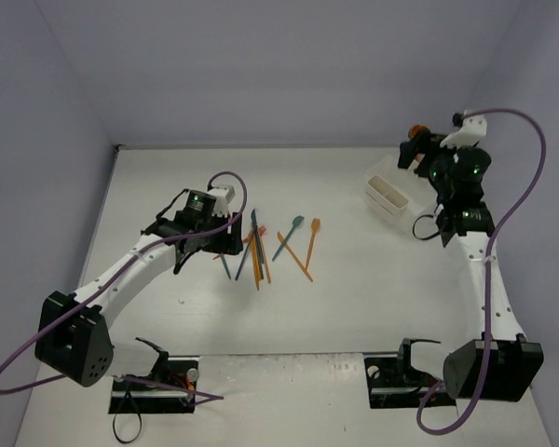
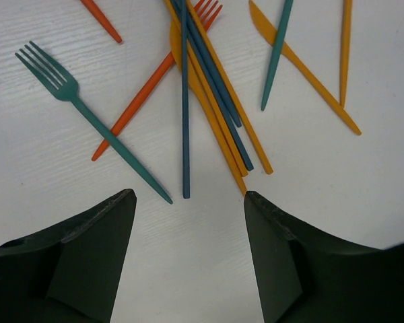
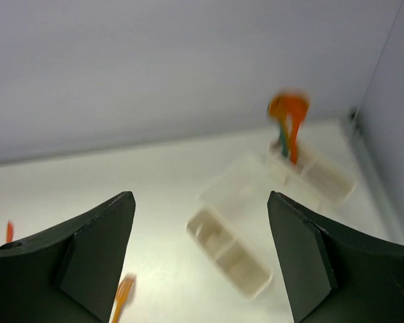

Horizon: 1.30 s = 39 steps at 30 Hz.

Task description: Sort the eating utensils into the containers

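The surface (image 1: 354, 298) is white and matte, boxed in by pale lavender-grey walls (image 1: 261, 74) at 9, 12 and 3 o'clock. The utensils (image 1: 261, 250) lie loose in a crossed heap just toward 11 o'clock of its middle. The bins (image 1: 387, 194) sit together out at 2 o'clock, near the far right corner.

The left wrist view shows about twelve utensils. Two are teal, one of them a fork (image 2: 71, 91) at 9 o'clock of the heap. Three are dark blue handles (image 2: 186, 161). Two are red-orange, and roughly five are yellow-orange, though the overlapped ones are hard to separate.

There seem to be three bins, judging by the blurred right wrist view. The one at 1 o'clock holds a few upright orange and teal pieces (image 3: 287, 124).

The left fingers (image 2: 114, 222) are spread with nothing between them, above the 9 o'clock edge of the heap. The right fingers (image 3: 114, 215) are also released and empty, raised above the surface with the bins ahead of them.
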Motion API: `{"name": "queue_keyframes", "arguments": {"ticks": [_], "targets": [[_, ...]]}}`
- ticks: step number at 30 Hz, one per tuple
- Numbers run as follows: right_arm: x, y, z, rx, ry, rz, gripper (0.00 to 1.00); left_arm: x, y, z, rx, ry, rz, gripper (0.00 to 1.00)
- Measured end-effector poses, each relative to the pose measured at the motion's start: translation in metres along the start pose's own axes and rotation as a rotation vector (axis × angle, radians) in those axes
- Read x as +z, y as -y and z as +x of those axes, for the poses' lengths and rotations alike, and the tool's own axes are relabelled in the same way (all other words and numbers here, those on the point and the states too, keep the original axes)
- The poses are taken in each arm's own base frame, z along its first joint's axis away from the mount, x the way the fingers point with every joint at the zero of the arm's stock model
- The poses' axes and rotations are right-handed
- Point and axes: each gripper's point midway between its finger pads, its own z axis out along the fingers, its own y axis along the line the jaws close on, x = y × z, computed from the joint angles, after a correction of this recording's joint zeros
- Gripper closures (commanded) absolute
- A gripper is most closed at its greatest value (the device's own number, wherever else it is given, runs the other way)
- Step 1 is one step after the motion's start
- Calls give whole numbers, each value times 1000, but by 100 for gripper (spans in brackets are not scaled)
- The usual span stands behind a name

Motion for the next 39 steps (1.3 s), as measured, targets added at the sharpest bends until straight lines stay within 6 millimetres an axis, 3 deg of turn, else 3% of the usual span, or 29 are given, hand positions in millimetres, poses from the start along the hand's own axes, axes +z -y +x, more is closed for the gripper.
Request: {"name": "queue_keyframes", "arguments": {"ticks": [5, 7, 9, 19, 23, 27, 32, 36, 39], "targets": [[-18, -8, 103, 129, -247, 1, 23, 16, -19, 14, -90, -65, -110, 38], [-28, -15, 129, 153, -314, -9, 23, 26, -26, 21, -142, -95, -152, 39], [-35, -22, 140, 164, -343, -22, 23, 38, -33, 26, -206, -113, -188, 42], [-44, -34, 137, 167, -341, -76, 21, 82, -56, 55, -396, -201, -309, 65], [-45, -36, 137, 160, -344, -88, 21, 86, -60, 50, -416, -176, -332, 91], [-45, -39, 138, 159, -349, -106, 21, 86, -64, 49, -426, -166, -359, 100], [-47, -49, 138, 154, -361, -150, 21, 66, -67, 45, -402, -142, -383, 100], [-46, -76, 130, 141, -367, -231, 22, 36, -52, 12, -301, -19, -315, 100], [-45, -113, 125, 125, -381, -324, 23, 12, -25, -16, -133, 88, -225, 100]]}}
